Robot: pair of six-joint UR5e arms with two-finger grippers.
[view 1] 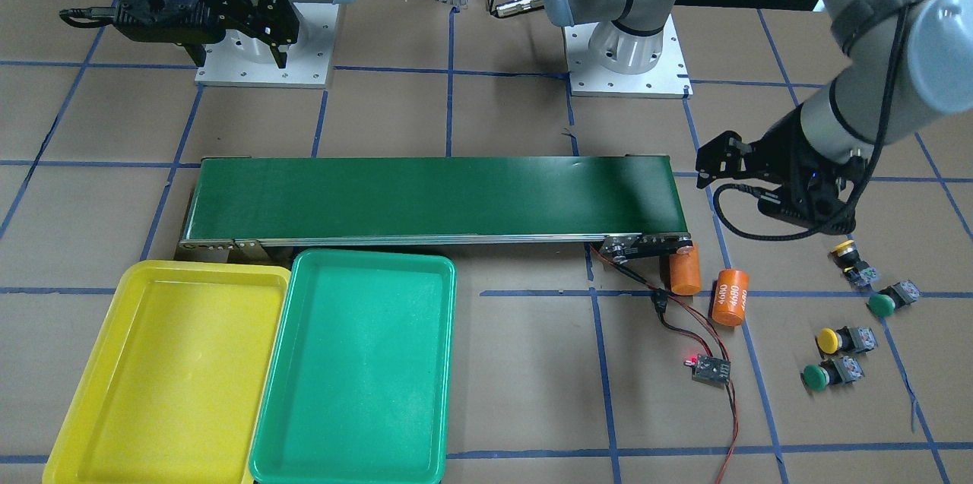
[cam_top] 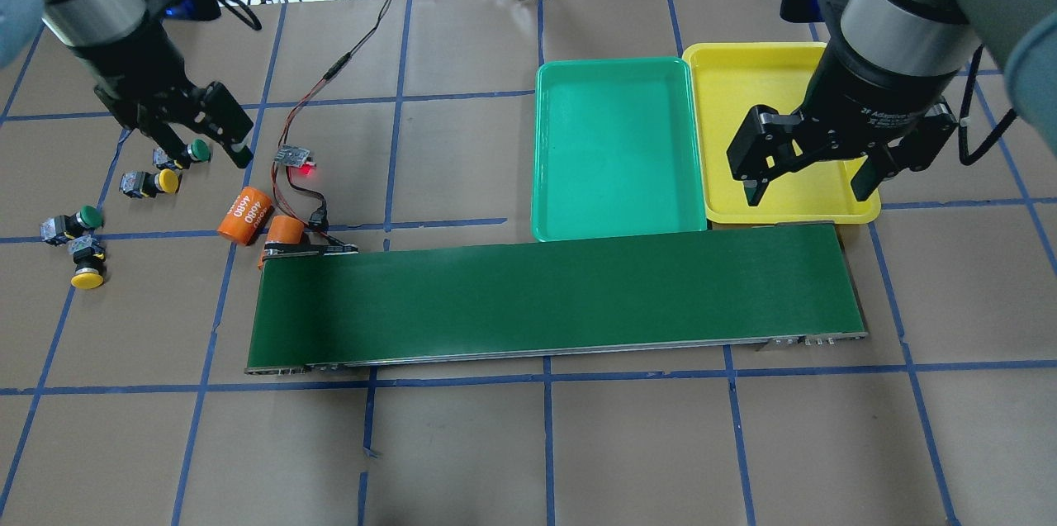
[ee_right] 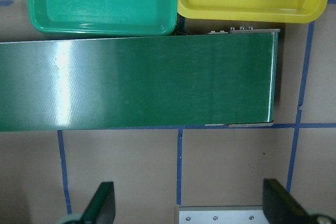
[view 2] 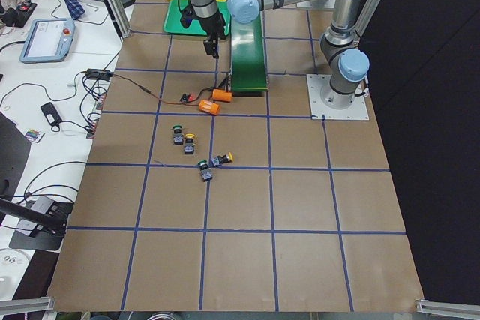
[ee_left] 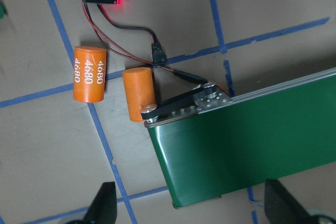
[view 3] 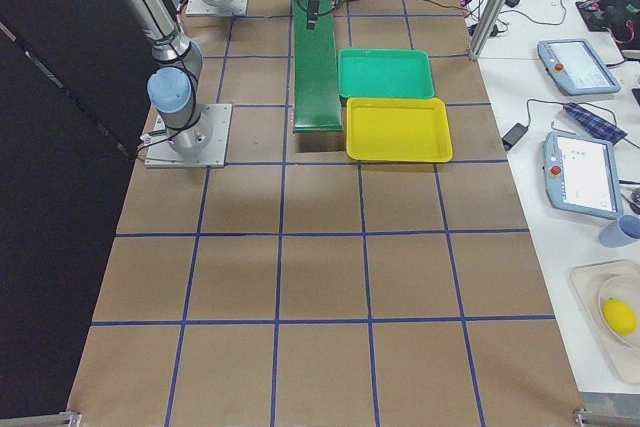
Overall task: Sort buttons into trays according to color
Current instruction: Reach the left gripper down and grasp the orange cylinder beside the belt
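The fingers (cam_top: 234,134) of the left gripper (cam_top: 211,158) are spread wide, with nothing grasped. It is held high over the orange cylinder (ee_left: 89,73) marked "4680" and the end of the conveyor belt (cam_top: 553,295). The right gripper (cam_top: 808,191) is likewise released above the belt's other end, and white lettering beginning "2F Adaptive" can be read on its body.

All four buttons lie on their sides on the taped table, beyond the cylinders and well apart from the trays. One green button (cam_top: 186,153), one yellow button (cam_top: 149,182) and a second green button (cam_top: 73,224) point their caps toward the belt. The second yellow button (cam_top: 86,266) points toward the robot. Open table surrounds them.

The green tray (cam_top: 615,63) and the yellow tray (cam_top: 743,49) are set side by side along the belt's far edge.
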